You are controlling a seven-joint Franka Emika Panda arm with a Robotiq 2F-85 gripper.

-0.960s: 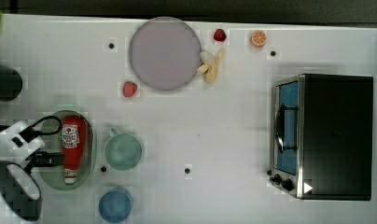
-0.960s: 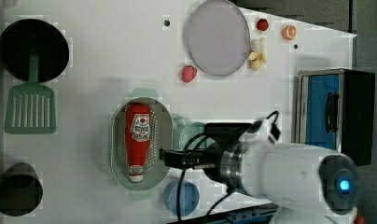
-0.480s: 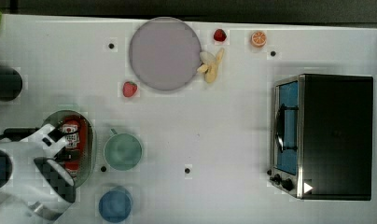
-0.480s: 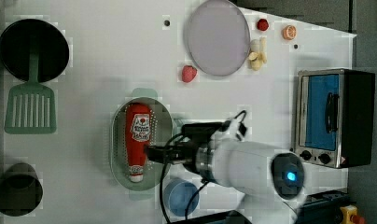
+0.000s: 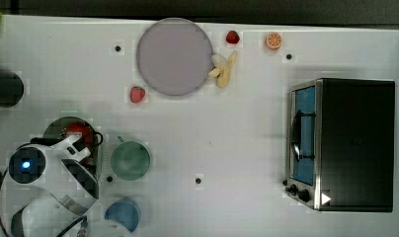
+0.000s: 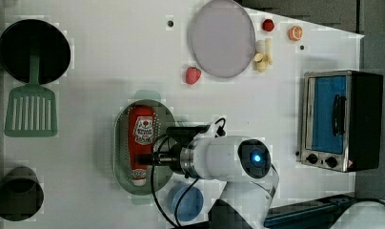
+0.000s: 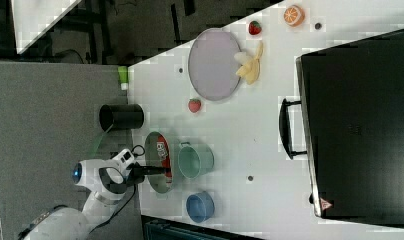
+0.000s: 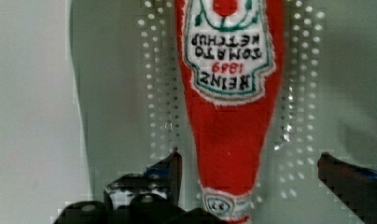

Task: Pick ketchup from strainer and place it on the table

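Observation:
The ketchup [image 8: 228, 116], a red bottle with a white label, lies flat in the pale green strainer [image 8: 116, 93]. My gripper [image 8: 250, 159] hangs open just above it. Its dark fingers [image 8: 170, 172] straddle the bottle's narrow end near the cap, one on each side, with a gap to the bottle. In the left view the ketchup [image 6: 143, 133] lies lengthwise in the strainer [image 6: 119, 143], with my gripper [image 6: 157, 157] over its tapered half. In the top view my wrist covers most of the strainer [image 5: 57, 127], and a bit of red ketchup [image 5: 78, 131] shows. The white table [image 5: 227, 138] lies around it.
A green mug [image 5: 130, 160] stands close beside the strainer and a blue cup [image 5: 122, 214] near it. A grey plate [image 5: 175, 56], strawberries [image 5: 137, 94], banana pieces [image 5: 223, 70], an orange slice [image 5: 273, 40] and a toaster oven [image 5: 341, 143] lie further off. A spatula [image 6: 31, 109] and black pot [image 6: 33, 51] are in the left view's left.
My arm has lowered over the strainer, bringing the open gripper down around the ketchup's narrow end. The ketchup has not moved.

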